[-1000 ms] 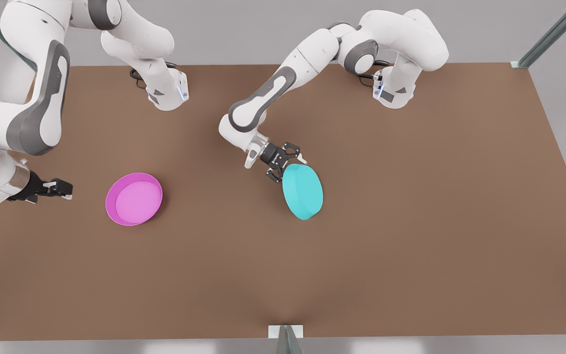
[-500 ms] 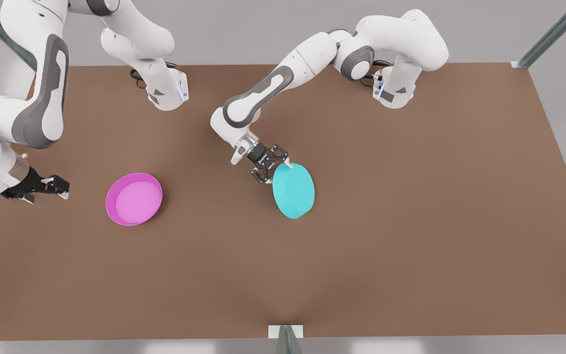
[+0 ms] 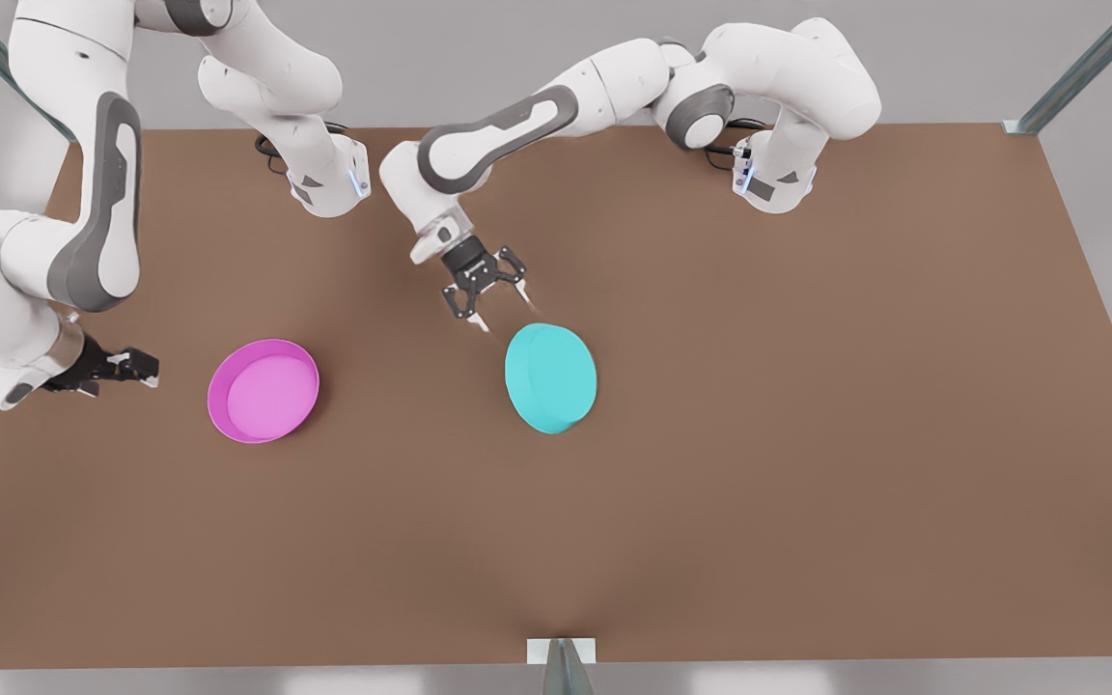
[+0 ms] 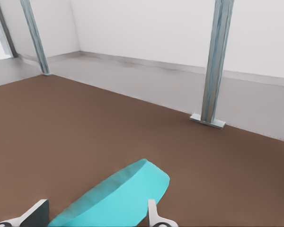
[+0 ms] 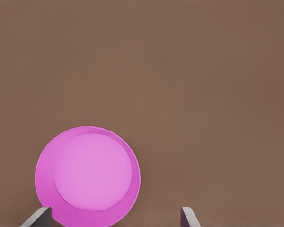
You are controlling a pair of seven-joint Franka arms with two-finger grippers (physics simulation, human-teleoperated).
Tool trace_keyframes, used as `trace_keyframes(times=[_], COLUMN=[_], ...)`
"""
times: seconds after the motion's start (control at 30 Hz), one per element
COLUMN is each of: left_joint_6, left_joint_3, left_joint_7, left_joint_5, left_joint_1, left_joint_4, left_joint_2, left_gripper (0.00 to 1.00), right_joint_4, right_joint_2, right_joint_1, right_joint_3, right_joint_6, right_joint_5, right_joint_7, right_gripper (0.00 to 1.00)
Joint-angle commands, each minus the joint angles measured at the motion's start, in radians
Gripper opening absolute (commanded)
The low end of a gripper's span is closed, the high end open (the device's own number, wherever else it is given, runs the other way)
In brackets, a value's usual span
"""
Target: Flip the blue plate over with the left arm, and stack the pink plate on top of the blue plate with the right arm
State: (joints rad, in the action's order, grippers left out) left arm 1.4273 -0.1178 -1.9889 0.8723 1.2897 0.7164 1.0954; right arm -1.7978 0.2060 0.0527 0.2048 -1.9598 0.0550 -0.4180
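Note:
The blue plate [image 3: 550,377] is still tilted near the middle of the brown table [image 3: 807,463], let go and tipping over. My left gripper [image 3: 501,314] hovers just behind its far edge, open and apart from it. From the left wrist, the blue plate [image 4: 118,198] sits past the left gripper [image 4: 94,221], framed by both fingertips [image 4: 154,215]. The pink plate [image 3: 264,390] rests rim up toward the front view's left. My right gripper [image 3: 143,370] is open beside it, farther toward that left. The right wrist view has the pink plate [image 5: 87,176] ahead of the right gripper [image 5: 113,220].
Both arm bases [image 3: 329,183] [image 3: 773,179] stand at the table's far edge. Metal frame posts rise at the far right corner [image 3: 1087,68] and the middle of the near edge [image 3: 564,666]. Bare tabletop stretches across the front view's right half.
The left gripper swung the tilted blue plate toward the front view's left, let it go still tipping over, and drew back. The right gripper edged toward the pink plate.

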Motion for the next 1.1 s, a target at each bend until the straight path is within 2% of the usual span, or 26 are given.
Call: trace_keyframes(times=[0.0,0.03,0.1,0.17,0.2,0.27,0.33,0.37,0.43,0.47,0.5,0.53,0.67,0.73,0.83,1.07], left_joint_6=[0.015,0.018,0.077,0.074,0.064,0.022,-0.08,-0.085,-0.08,-0.08,-0.08,-0.079,-0.059,-0.061,-0.07,-0.074], left_joint_3=[0.0,0.0,0.007,0.001,-0.003,-0.005,-0.068,-0.082,0.089,0.099,0.189,0.23,0.233,0.231,0.228,0.222], left_joint_7=[-0.016,-0.016,0.065,0.456,0.716,1.176,1.505,1.591,1.751,1.831,1.842,1.843,1.828,1.826,1.805,1.789], left_joint_5=[-0.062,-0.16,-0.551,-0.829,-0.943,-0.978,-0.971,-0.967,-0.836,-0.809,-0.77,-0.73,-0.725,-0.725,-0.725,-0.725], left_joint_1=[-0.01,-0.052,-0.265,-0.495,-0.624,-0.814,-0.906,-0.954,-1.126,-1.153,-1.222,-1.236,-1.245,-1.245,-1.244,-1.244], left_joint_4=[0.0,0.0,0.017,0.018,0.021,0.204,0.225,0.306,0.489,0.557,0.569,0.589,0.595,0.595,0.594,0.594], left_joint_2=[-0.023,-0.052,-0.181,-0.224,-0.258,-0.382,-0.425,-0.491,-0.681,-0.775,-0.816,-0.844,-0.848,-0.848,-0.839,-0.842], left_gripper=[1.0,1.0,1.0,1.0,1.0,1.0,1.0,1.0,1.0,1.0,1.0,1.0,1.0,1.0,1.0,1.0], right_joint_4=[-0.003,-0.024,-0.08,-0.072,-0.078,-0.087,-0.077,-0.078,-0.034,-0.032,-0.037,-0.061,-0.083,-0.084,-0.087,-0.086], right_joint_2=[0.019,0.029,0.061,0.11,0.136,0.174,0.239,0.265,0.338,0.351,0.36,0.368,0.414,0.415,0.415,0.409], right_joint_1=[0.004,0.007,0.007,0.009,0.032,0.052,0.064,0.099,0.117,0.124,0.121,0.116,0.125,0.124,0.118,0.122], right_joint_3=[-0.001,0.001,0.015,0.013,0.016,0.022,0.041,0.038,0.038,0.038,0.036,0.036,0.038,0.038,0.038,0.038], right_joint_6=[-0.013,-0.048,-0.169,-0.169,-0.169,-0.165,-0.156,-0.159,-0.165,-0.163,-0.154,-0.153,-0.148,-0.149,-0.131,-0.087], right_joint_5=[0.003,0.008,0.009,0.043,0.175,0.281,0.371,0.41,0.433,0.47,0.473,0.473,0.506,0.508,0.508,0.508], right_joint_7=[-0.011,-0.05,-0.093,-0.097,-0.226,-0.312,-0.438,-0.495,-0.594,-0.605,-0.63,-0.645,-0.709,-0.726,-0.728,-0.729], right_gripper=[1.0,1.0,1.0,1.0,1.0,1.0,1.0,1.0,1.0,1.0,1.0,1.0,0.98,0.92,0.74,0.74])
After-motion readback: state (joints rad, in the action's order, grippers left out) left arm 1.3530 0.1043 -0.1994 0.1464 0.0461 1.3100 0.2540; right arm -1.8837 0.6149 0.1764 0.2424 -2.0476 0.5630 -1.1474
